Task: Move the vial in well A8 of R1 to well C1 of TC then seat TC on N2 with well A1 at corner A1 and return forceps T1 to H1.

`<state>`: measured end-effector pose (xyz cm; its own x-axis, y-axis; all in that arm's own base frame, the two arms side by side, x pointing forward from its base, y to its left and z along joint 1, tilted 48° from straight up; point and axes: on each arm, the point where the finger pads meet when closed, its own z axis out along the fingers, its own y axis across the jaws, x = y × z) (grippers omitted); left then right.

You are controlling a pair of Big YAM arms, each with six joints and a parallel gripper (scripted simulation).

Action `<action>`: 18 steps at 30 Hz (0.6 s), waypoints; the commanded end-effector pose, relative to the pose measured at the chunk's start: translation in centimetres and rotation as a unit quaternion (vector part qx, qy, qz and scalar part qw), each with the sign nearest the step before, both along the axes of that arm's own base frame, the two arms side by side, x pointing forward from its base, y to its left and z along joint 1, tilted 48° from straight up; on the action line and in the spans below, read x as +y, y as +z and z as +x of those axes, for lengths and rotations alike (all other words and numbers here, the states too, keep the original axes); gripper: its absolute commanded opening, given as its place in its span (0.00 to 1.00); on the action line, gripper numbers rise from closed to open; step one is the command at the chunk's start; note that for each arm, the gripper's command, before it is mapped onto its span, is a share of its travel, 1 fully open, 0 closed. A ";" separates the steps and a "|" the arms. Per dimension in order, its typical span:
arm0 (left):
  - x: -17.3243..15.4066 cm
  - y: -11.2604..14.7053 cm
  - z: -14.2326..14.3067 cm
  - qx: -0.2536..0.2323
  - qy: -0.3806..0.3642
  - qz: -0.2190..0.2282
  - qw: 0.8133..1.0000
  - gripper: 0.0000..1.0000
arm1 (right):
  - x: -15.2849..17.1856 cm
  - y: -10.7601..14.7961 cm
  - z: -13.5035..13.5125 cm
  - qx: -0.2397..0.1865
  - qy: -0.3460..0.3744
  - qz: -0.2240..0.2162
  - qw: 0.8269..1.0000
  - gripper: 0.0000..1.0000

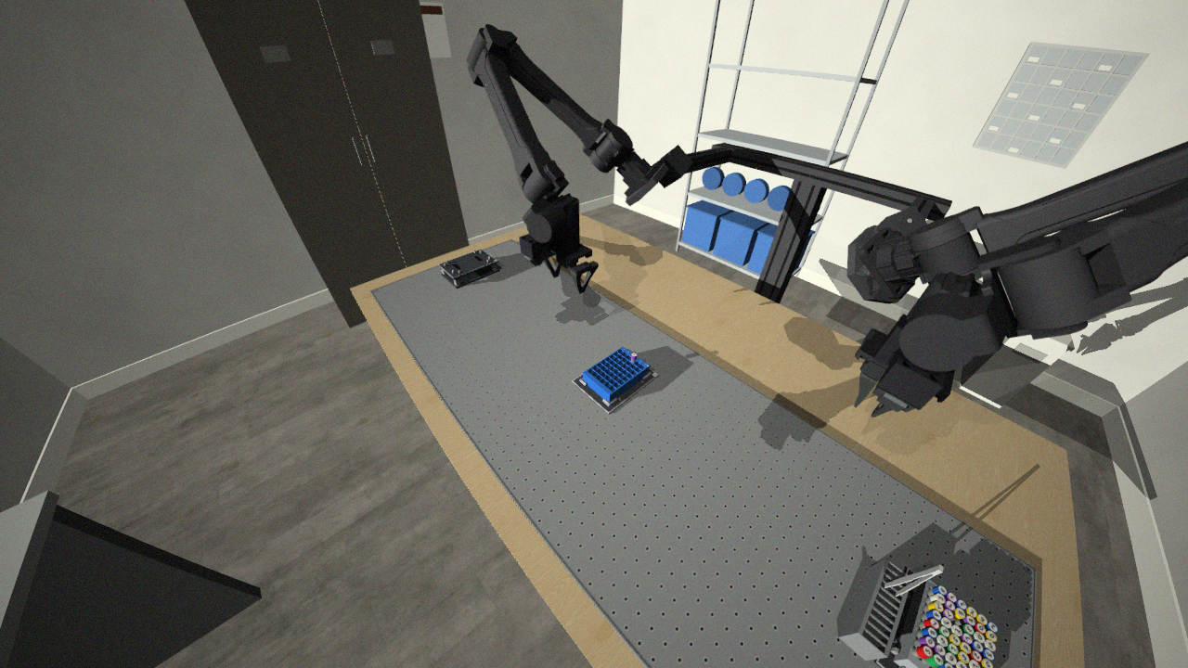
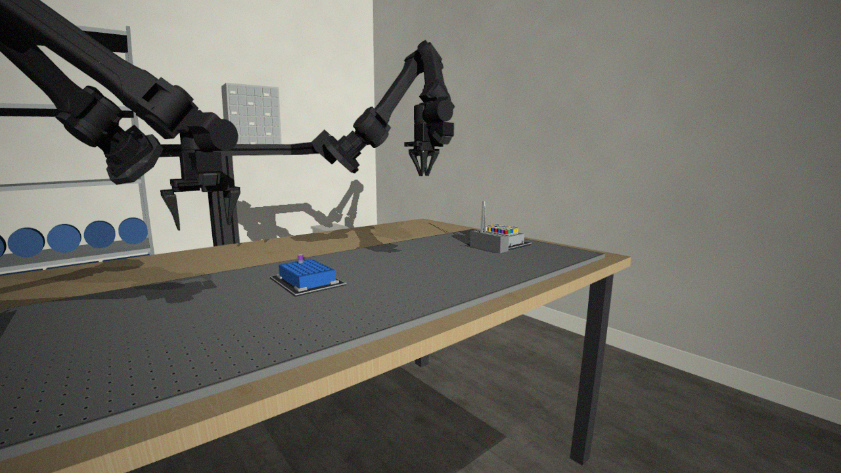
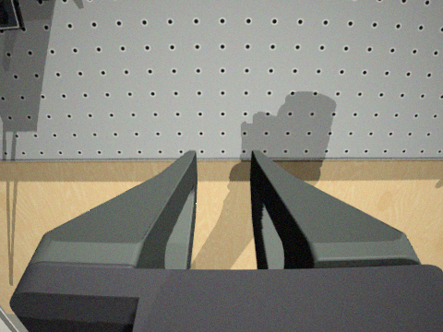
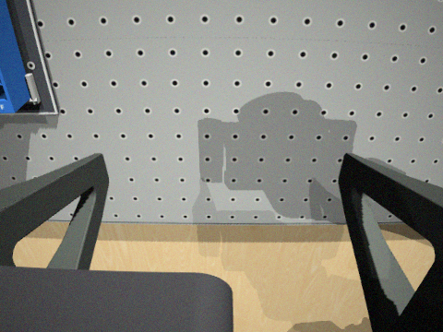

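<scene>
The blue tube carrier TC [image 1: 616,376] sits on a flat plate mid-table, with one purple-capped vial [image 1: 633,357] standing in a well near one corner. I cannot read which well it is. TC also shows in the exterior view [image 2: 307,273] and at the left edge of the right wrist view [image 4: 13,50]. The vial rack R1 [image 1: 953,623] holds several colour-capped vials. The forceps T1 [image 1: 913,577] stand in the grey holder H1 [image 1: 884,610] beside it. My left gripper [image 1: 893,394] [image 3: 223,164] hangs high over the table's back edge, nearly shut and empty. My right gripper [image 1: 573,270] [image 4: 223,166] is open and empty.
The black raised nest N2 [image 1: 469,267] stands empty at the far end of the table, close to the right gripper. A shelf with blue boxes [image 1: 730,232] stands behind the table. Wooden borders edge the perforated mat.
</scene>
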<state>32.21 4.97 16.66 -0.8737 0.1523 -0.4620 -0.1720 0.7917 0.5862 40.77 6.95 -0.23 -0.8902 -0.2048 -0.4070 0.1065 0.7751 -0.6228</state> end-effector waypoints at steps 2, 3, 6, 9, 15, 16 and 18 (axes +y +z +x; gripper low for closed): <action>0.0 0.7 0.4 -0.009 0.004 -0.003 1.000 0.24 | 2.4 -0.9 1.6 -0.020 0.005 0.011 1.000 1.00; 0.0 0.7 0.4 -0.009 0.004 -0.003 1.000 0.24 | 2.6 -1.2 1.7 -0.020 0.005 0.011 1.000 1.00; 0.0 0.7 0.4 -0.009 0.004 -0.003 1.000 0.24 | 3.2 -2.2 2.2 -0.020 0.005 0.011 1.000 1.00; 0.0 0.7 0.4 -0.009 0.004 -0.003 1.000 0.24 | 3.7 -2.8 2.5 -0.020 0.006 0.011 1.000 1.00; 0.0 0.7 0.4 -0.009 0.004 -0.003 1.000 0.24 | 4.7 -4.4 3.2 -0.020 0.006 0.011 1.000 1.00; 0.0 0.7 0.4 -0.009 0.004 -0.003 1.000 0.24 | 4.9 -4.8 3.3 -0.019 0.006 0.011 1.000 1.00; 0.0 0.7 0.4 -0.009 0.004 -0.003 1.000 0.24 | 5.3 -5.4 3.6 -0.019 0.006 0.011 1.000 1.00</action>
